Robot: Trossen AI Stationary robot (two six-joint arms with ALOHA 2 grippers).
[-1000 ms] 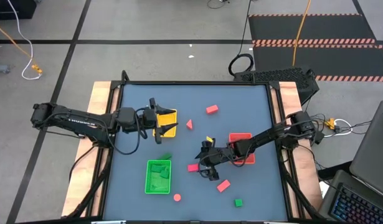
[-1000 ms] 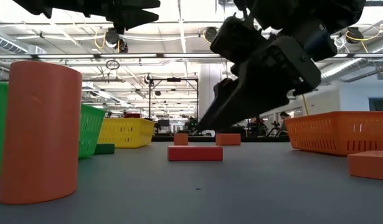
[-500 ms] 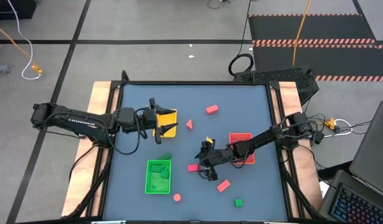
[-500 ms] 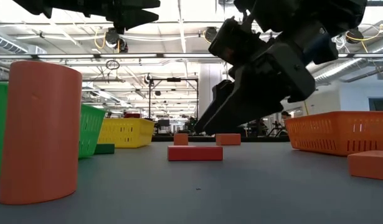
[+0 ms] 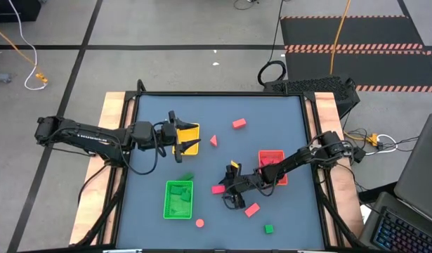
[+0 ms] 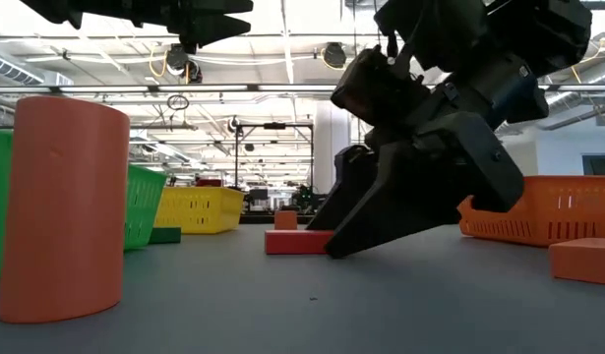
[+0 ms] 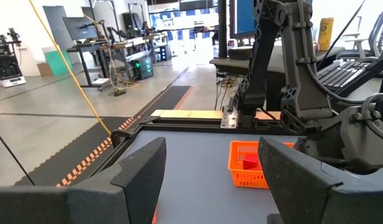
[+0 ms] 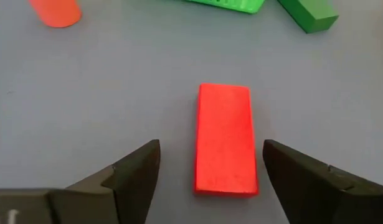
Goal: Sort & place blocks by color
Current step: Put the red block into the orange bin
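Note:
A red rectangular block [image 8: 224, 140] lies flat on the grey table. My right gripper [image 8: 211, 152] is open and slants down over it, one finger on each long side, neither touching. In the high view that block [image 5: 217, 189] shows just left of my right gripper [image 5: 230, 196]. In the low view the gripper [image 6: 353, 236] reaches down to the tabletop and hides part of the block [image 6: 294, 242]. My left gripper [image 5: 175, 137] hangs open and level over the yellow tray [image 5: 190, 139], holding nothing. Other blocks lie scattered about.
The red tray [image 5: 272, 169] stands right of my right gripper and the green tray [image 5: 178, 199] to its left. A salmon block [image 5: 252, 209], a green cube [image 5: 269, 228], a round block [image 5: 200, 223], a green block [image 5: 187, 178], a triangle [image 5: 213, 140] and a red block [image 5: 239, 124] lie loose.
My right gripper has sunk to the tabletop and moved a little toward the table's near edge, coming down around the red rectangular block. The block has stayed where it was.

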